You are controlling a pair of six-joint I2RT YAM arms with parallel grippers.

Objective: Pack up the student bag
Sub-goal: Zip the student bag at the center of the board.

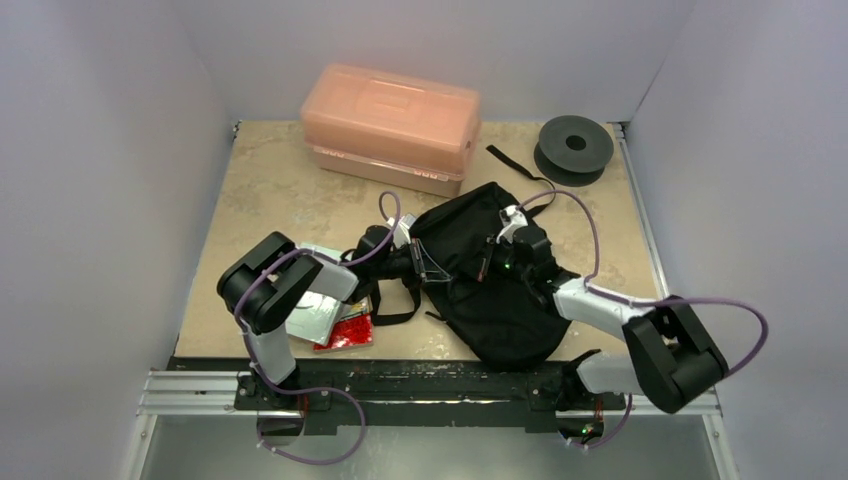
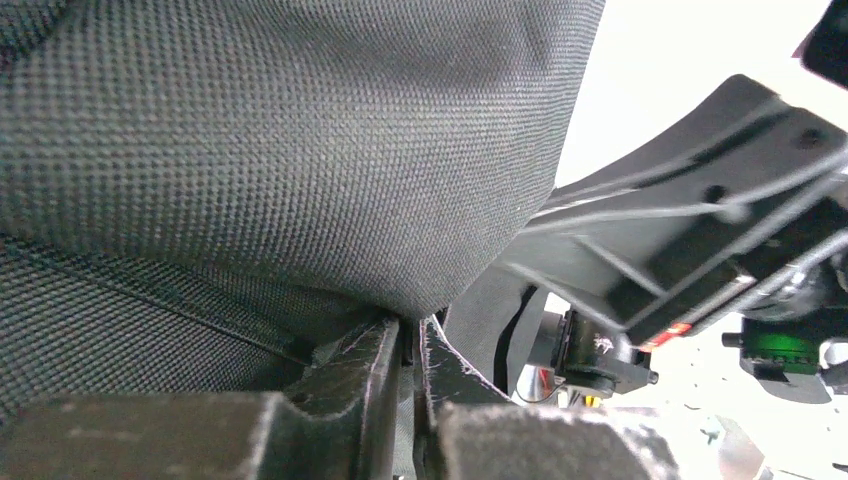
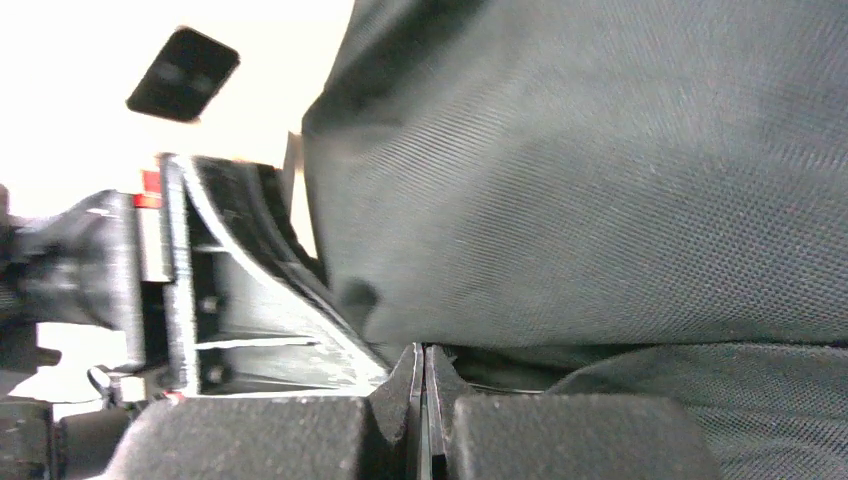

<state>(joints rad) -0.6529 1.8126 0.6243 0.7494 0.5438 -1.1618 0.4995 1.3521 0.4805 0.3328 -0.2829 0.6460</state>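
The left gripper (image 2: 410, 335) is clamped on a fold of the student bag (image 1: 510, 320). The right gripper (image 3: 425, 362) has its jaws pressed together at the same cloth; whether any is caught, I cannot tell. The 1 bag, black, coarse-woven, slumped and creased, lies centre frame in the top view between the 2 arms. Upper centre sits 1 orange-pink box (image 1: 390, 125), upper right 1 black spool (image 1: 573, 147), lower left 1 red packet (image 1: 350, 333).

On my feed there's a beige stone-look table (image 1: 270, 190) boxed in by plain pale walls (image 1: 100, 150) on three sides. It's evenly lit, with an aluminium rail (image 1: 200, 385) along its near edge and a grey surface (image 1: 450, 455) below.
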